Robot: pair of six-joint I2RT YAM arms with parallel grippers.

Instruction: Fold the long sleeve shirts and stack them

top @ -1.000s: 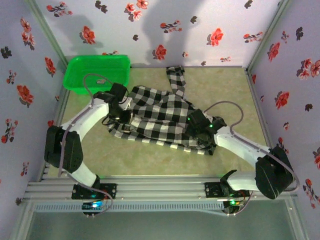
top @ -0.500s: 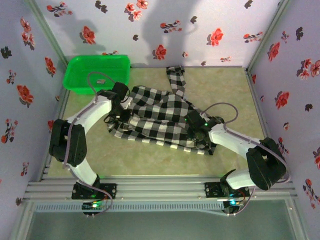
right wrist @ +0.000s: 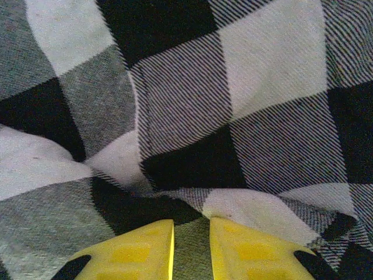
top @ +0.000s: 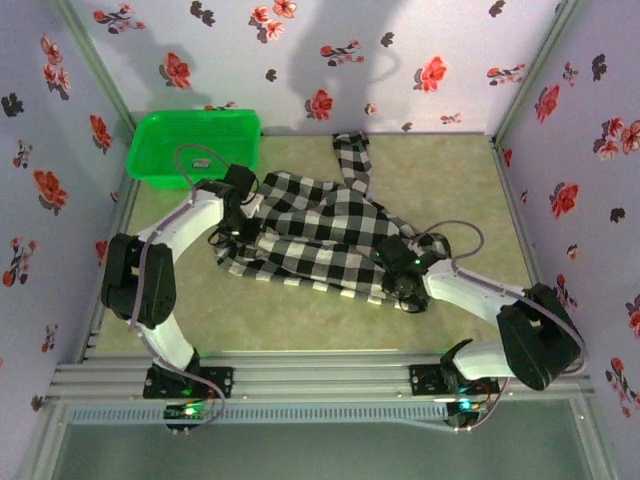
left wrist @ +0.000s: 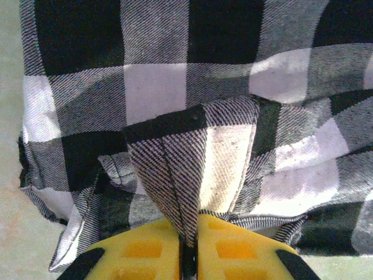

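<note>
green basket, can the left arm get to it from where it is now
Probably yes: the basket sits just beyond the left arm, with nothing between them. But its jaws are shut on a fold of the shirt, so it would have to let go first or drag it along.

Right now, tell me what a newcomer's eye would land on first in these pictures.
The black-and-white checked shirt sprawls rumpled across the middle of the table, one sleeve stretched toward the far side. The left hand pinches a fold at its left edge, and the right hand closes on cloth at its near right edge. A bright green basket sits in the far left corner.
</note>
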